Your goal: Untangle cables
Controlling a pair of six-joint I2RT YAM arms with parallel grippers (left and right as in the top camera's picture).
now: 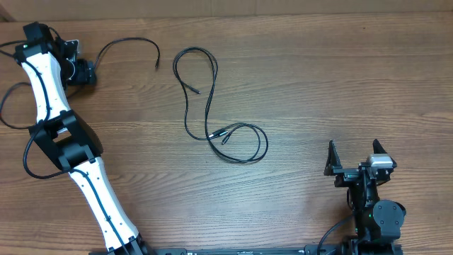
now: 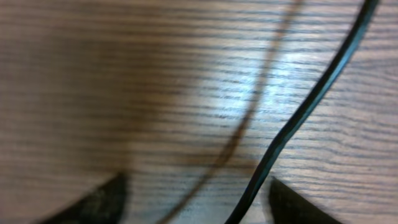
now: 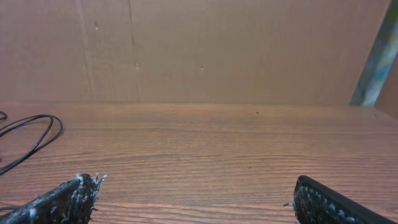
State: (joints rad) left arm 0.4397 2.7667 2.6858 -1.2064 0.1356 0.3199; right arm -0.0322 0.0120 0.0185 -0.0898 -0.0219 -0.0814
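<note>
Two thin black cables lie apart on the wooden table. The short cable (image 1: 131, 42) arcs from my left gripper (image 1: 86, 71) at the far left corner to a small plug near the back. In the left wrist view this cable (image 2: 311, 99) runs between my left gripper's (image 2: 196, 208) spread fingers, close to the right fingertip (image 2: 292, 205), and I see no pinch on it. The long cable (image 1: 209, 106) snakes through the middle and ends in a loop (image 1: 248, 145) with two plugs. My right gripper (image 1: 354, 156) stands open at the front right, and its wrist view shows that loop (image 3: 37, 134) far left.
Thick black robot cables (image 1: 10, 106) curl by the left arm at the table's left edge. A brown cardboard wall (image 3: 199, 50) stands behind the table. Bare wood lies between the long cable and my right gripper (image 3: 199, 208).
</note>
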